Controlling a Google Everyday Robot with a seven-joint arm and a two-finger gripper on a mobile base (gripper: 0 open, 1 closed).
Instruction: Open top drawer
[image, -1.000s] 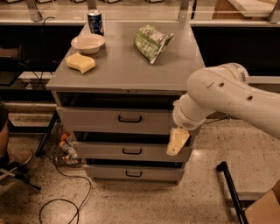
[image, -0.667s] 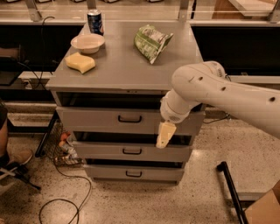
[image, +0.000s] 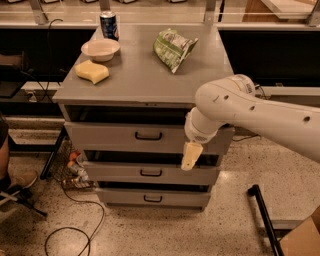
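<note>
top drawer, uppermost in the cabinet: apparently shut, handle unheld; gripper hangs right of the handle, lower, apart from it; whether open or closed, cannot tell; reach, grasp and pull all remain.

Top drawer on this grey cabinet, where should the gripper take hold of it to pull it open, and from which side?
Take the top drawer by its small black loop handle at the front's centre, coming in from the front. The loop stands off the flat front with a horizontal bar, the only graspable part. The gripper hangs to the handle's right and lower.
</note>
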